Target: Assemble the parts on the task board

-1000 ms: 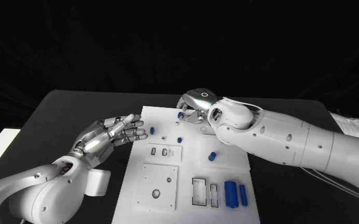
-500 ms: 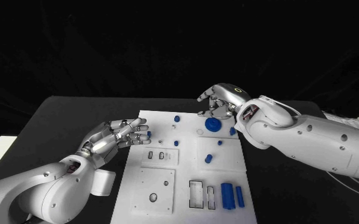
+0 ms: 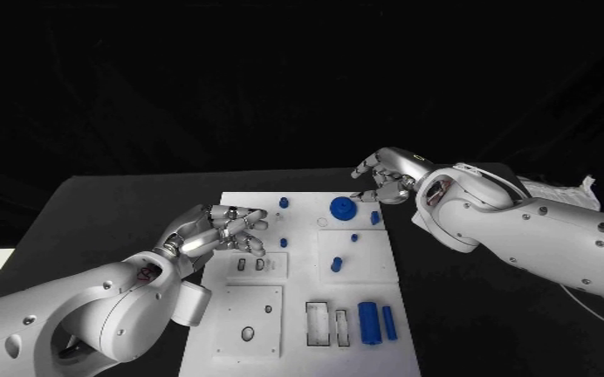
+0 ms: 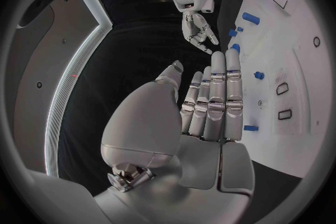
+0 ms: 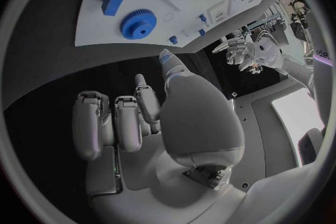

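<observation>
I saw the white task board (image 3: 297,307) lying flat in the middle of the black tabletop (image 3: 113,211). I used the board as my marker for where things were.

My left hand (image 3: 216,231) was at the board's left edge, near its far end. Its fingers (image 4: 223,89) were stretched out straight, close side by side, and they held nothing.

My right hand (image 3: 390,174) was just past the board's far right corner, over the tabletop. Its fingers (image 5: 115,123) were curled in, and I saw nothing in them.

A round blue gear (image 3: 342,208) lay on the board near that far right corner, close to my right hand but not touching it. A small blue block (image 3: 375,217) sat just beside the gear, at the board's right edge. A short blue peg (image 3: 336,264) lay near the board's middle. Two long blue pieces (image 3: 369,322) lay side by side at the board's near right end. A few tiny blue parts (image 3: 284,202) stood near the far end, between my two hands.
</observation>
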Controlling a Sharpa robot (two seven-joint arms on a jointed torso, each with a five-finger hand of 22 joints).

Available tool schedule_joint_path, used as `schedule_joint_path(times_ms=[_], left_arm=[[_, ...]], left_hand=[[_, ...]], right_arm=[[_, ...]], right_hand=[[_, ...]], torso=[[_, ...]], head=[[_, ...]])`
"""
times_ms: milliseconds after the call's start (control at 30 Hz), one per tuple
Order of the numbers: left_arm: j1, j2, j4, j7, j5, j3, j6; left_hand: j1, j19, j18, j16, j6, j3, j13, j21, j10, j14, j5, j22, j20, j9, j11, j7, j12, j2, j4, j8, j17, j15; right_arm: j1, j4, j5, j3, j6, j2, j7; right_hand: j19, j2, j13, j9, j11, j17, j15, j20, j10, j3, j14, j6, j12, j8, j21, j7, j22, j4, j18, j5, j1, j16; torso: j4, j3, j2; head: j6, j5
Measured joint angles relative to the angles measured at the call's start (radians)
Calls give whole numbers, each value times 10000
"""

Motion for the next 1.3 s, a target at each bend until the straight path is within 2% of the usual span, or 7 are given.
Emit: schedule_joint_path(times_ms=[167, 233, 300, 400, 733, 967, 1300], left_arm=[[0, 25, -30, -169, -184, 0, -14], [0, 27, -37, -206, -205, 0, -19], [-3, 27, -43, -237, -217, 0, -25], [-5, 21, -40, -253, -217, 0, -32], [-5, -36, 24, -257, -177, -4, -68], [-5, -64, 33, -250, -131, -4, -90], [-5, -114, 44, -247, -92, -4, -104]], left_hand=[[0, -73, 1, 0, 0, 0, -9, 0, 0, -32, 0, 6, -1, 0, 0, 0, 0, 0, 0, 0, 35, 22], [0, -72, 0, 0, 0, 0, -9, 0, 0, -45, 0, 6, -1, 0, 0, 0, 0, 0, 0, 0, 40, 35], [0, -73, 1, 0, 0, 0, -9, 11, 0, -64, 0, 12, -1, 0, 0, 0, 0, 0, 0, 0, 40, 17], [0, -72, 0, 0, 0, 0, -9, 38, -1, -79, 0, 17, -1, 0, 0, 0, 0, 0, 0, -38, 58, 1], [0, -109, 1, 0, -1, 0, -18, 38, -2, -117, 0, 27, 35, 0, 1, 0, 0, 0, 1, -39, 82, 36], [0, -126, 1, 0, -1, 1, -17, 38, -2, -190, 0, 26, 17, 0, 2, 1, -22, 0, 1, -39, 92, 34], [0, -143, 1, 0, -1, 0, -16, 38, -4, -191, 0, 26, 1, 0, 3, 1, -37, 0, 1, -39, 92, 35]], right_arm=[[-111, -73, -178, -14, 250, 176, -227], [-167, -83, -278, -20, 333, 248, -296], [-214, -104, -426, -21, 424, 336, -371], [-271, -190, -646, -20, 531, 457, -460], [-504, -423, -1390, -20, 845, 771, -728], [-551, -429, -1742, -20, 921, 849, -880], [-561, -451, -2030, -18, 915, 851, -1073]], right_hand=[[0, -20, 125, 0, 26, -1, 73, 0, 195, -134, 0, -90, 530, 41, 149, 20, 42, 134, 1, -61, 91, 139], [2, -57, 125, -1, 52, -1, 73, 2, 226, -173, 0, -95, 607, 41, 150, 25, 42, 173, -5, -61, 128, 168], [34, -18, 125, -1, 35, -1, 73, 36, 312, -197, 1, -98, 726, 86, 208, 28, 41, 212, -152, -61, 167, 200], [34, -66, 125, -1, 74, -2, 73, 35, 351, -239, 1, -128, 887, 85, 233, 58, 41, 304, -154, -103, 214, 256], [33, -109, 124, -3, 45, -3, 109, 36, 499, -266, -34, -172, 1295, 156, 313, 31, 40, 440, -154, -140, 261, 310], [33, 64, 123, -4, 46, -4, 109, 36, 499, -210, -34, -186, 1448, 236, 351, 45, 39, 495, -154, -220, 434, 352], [33, 166, 121, 24, 46, -4, 109, 36, 499, -112, -34, -50, 1620, 348, 391, 20, 37, 531, -152, -257, 536, 392]], torso=[[-50, 53, -3], [-47, 58, -3], [-34, 65, -2], [-14, 78, 10], [10, 71, 30], [12, 58, 25], [13, 40, 22]], head=[[-69, -8], [-95, -10], [-123, -10], [-146, -20], [-224, -71], [-238, -89], [-254, -92]])
